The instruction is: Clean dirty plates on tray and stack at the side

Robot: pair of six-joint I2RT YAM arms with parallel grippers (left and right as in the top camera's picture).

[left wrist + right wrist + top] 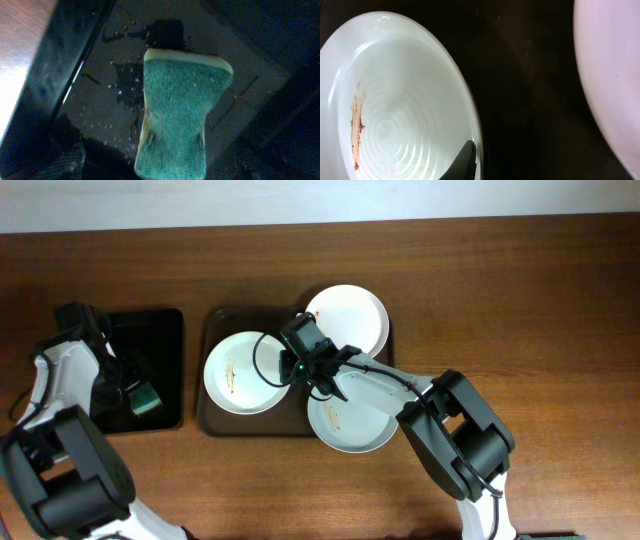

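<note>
Three white plates lie on the dark-brown tray (215, 420). The left plate (243, 372) has a brown smear. My right gripper (290, 372) is at its right rim. In the right wrist view one dark finger (472, 160) rests just inside that rim on the plate (395, 100); the other finger is lost against the dark tray (530, 100). A smeared plate (347, 320) sits at the tray's back right and also shows in the right wrist view (615, 75). A smeared plate (350, 420) overhangs the tray's front edge. My left gripper (135, 385) is open, its fingers either side of a green sponge (180, 100).
The sponge (146, 396) lies in a smaller black tray (165, 330) left of the brown tray; its wet floor shows in the left wrist view (240, 60). Bare wooden table (520, 300) surrounds both trays. The right arm (450, 430) crosses the front plate.
</note>
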